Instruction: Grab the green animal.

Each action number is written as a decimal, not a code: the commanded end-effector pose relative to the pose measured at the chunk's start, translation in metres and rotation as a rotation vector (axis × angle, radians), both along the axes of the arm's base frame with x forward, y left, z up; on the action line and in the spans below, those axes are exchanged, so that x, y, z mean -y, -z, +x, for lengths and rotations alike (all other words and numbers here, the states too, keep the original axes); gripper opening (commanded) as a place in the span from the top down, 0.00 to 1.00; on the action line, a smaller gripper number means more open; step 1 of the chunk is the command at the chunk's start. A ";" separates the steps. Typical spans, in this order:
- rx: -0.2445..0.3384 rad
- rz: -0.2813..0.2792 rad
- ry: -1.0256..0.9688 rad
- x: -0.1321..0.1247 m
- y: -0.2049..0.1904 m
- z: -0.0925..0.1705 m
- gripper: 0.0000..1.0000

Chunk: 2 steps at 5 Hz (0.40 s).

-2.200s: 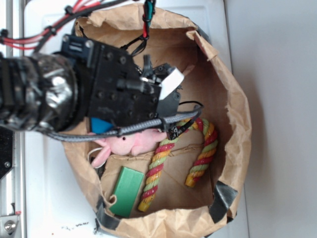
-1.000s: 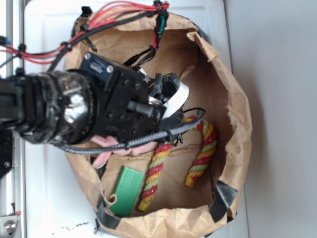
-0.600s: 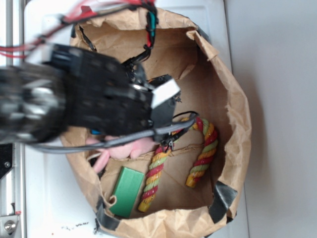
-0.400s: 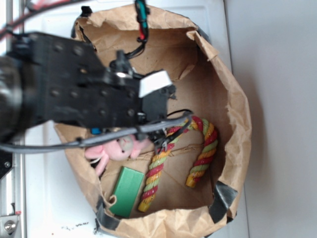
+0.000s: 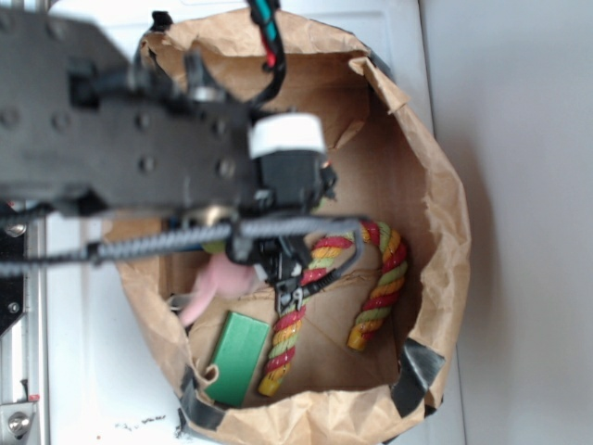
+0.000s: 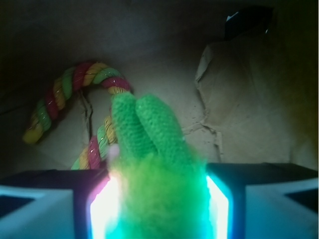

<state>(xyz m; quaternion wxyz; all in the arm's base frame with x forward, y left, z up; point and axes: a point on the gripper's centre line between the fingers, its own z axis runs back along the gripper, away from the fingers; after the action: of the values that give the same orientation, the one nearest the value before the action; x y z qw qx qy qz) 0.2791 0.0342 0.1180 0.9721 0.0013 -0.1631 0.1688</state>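
Observation:
The wrist view shows the green animal (image 6: pixel 154 164), a fuzzy lime-green plush, wedged between my two fingers, its knitted limbs sticking out past the tips. My gripper (image 6: pixel 158 199) is shut on it, with both pads pressed to its sides. Below it lies the floor of the brown paper bag (image 6: pixel 239 109). In the exterior view my black arm (image 5: pixel 139 148) looms large and blurred over the bag's left half and hides the fingers. Only a sliver of lime green (image 5: pixel 215 247) peeks out under it.
Inside the paper bag (image 5: pixel 445 213) lie a pink plush bunny (image 5: pixel 218 278), partly under the arm, a flat green block (image 5: pixel 236 357) at the lower left and a red, yellow and green rope toy (image 5: pixel 380 278). The bag's crumpled walls ring everything.
The arm has risen toward the exterior camera, growing larger and blurrier, and now covers more of the bag and the pink bunny. The other items stay put.

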 end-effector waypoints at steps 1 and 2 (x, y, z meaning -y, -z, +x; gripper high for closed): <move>-0.029 0.039 0.088 -0.013 -0.050 -0.005 1.00; -0.052 0.003 0.136 -0.012 -0.069 -0.009 1.00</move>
<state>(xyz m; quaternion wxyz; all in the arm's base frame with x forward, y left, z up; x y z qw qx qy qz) 0.2652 0.0371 0.1637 0.9907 -0.0138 -0.0954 0.0959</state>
